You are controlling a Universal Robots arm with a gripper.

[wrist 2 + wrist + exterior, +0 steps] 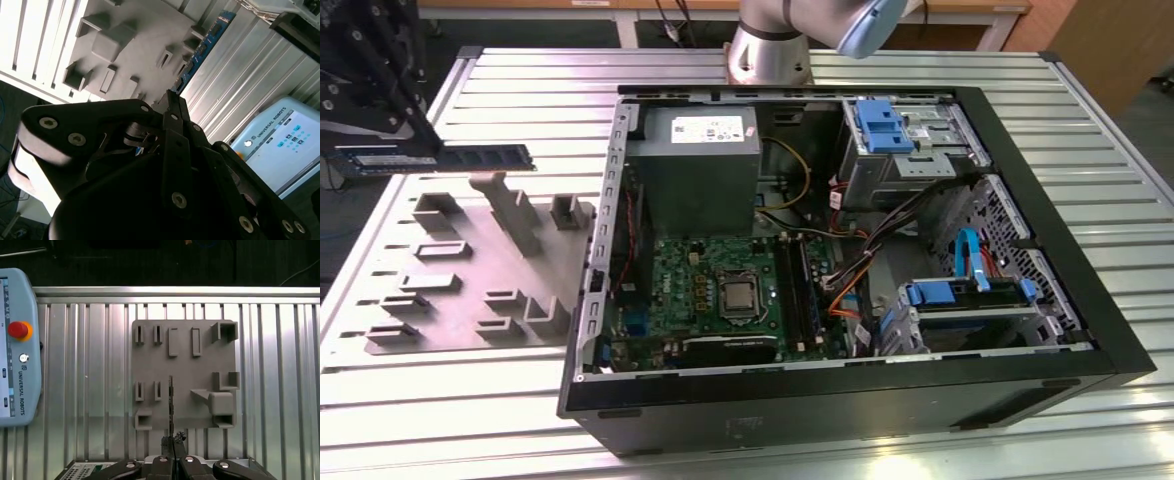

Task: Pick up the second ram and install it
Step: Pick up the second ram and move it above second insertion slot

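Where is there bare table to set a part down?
Bare slats between the teach pendant and the fixture plate, and along the table edge below the plate in the exterior view. Crowded: the plate's blocks, the computer case. The gripper holds the second ram near the plate.

Gripper [172,442] holds the second ram [170,400] edge-on, fixture plate [200,375] behind.

A ribbed silver aluminium table [1094,130] is carrying an open black metal computer case [854,420]. A flat grey plastic fixture plate [520,265] is lying just beside that case, on the exterior view's left.
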